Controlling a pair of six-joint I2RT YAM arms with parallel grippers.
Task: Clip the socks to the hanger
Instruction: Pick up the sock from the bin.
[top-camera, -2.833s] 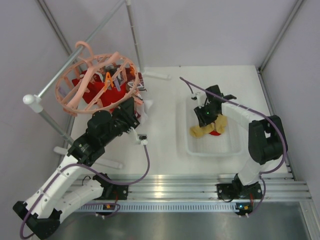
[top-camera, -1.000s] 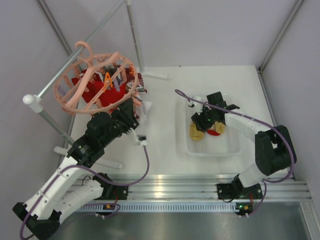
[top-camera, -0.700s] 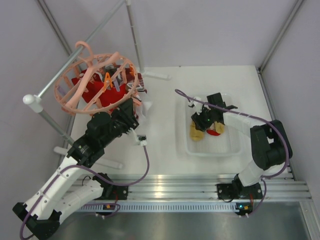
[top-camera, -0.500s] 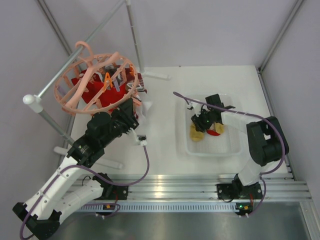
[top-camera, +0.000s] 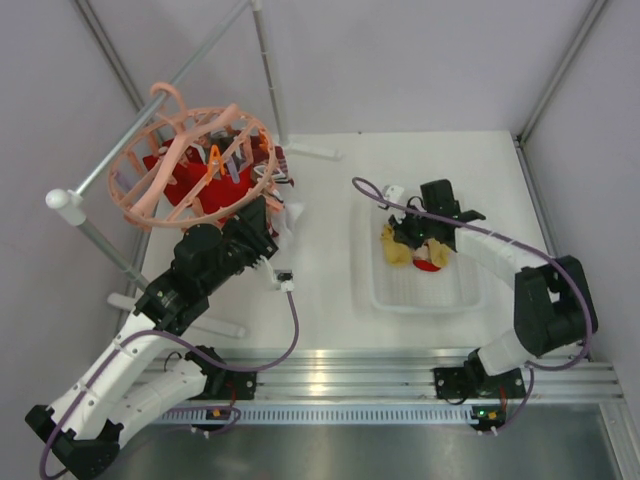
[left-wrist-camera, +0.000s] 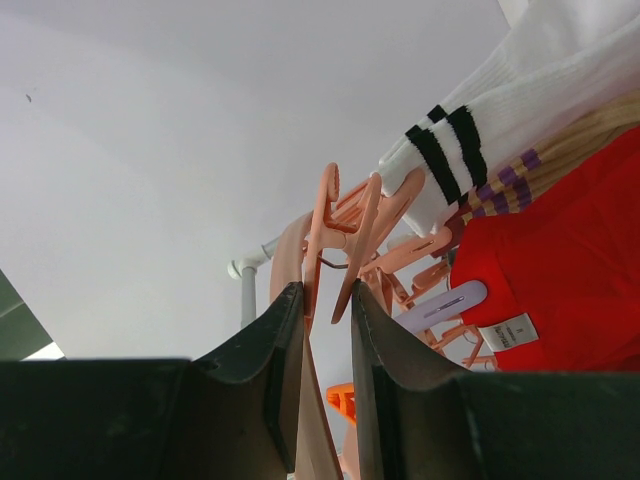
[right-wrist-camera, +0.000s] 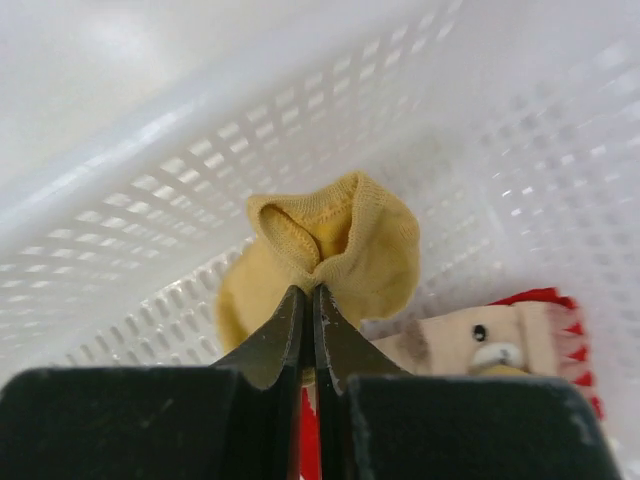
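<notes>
your right claw (right-wrist-camera: 309, 296) pinched tight on yellow sock (right-wrist-camera: 345, 245) in basket (right-wrist-camera: 140, 190); left claw (left-wrist-camera: 326, 300) clamped on hanger (top-camera: 178, 150) clip (left-wrist-camera: 340, 220); striped sock (left-wrist-camera: 500, 110), red sock (left-wrist-camera: 560, 260) hung beside it

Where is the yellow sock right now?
The yellow sock is in the white basket on the right side of the table in the top view. The right gripper is pinching it, and a red-and-beige sock lies beside it.

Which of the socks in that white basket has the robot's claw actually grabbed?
The mustard yellow sock: the right gripper is pinched shut on its bunched fabric. The red-and-beige patterned sock lies loose beside it.
</notes>
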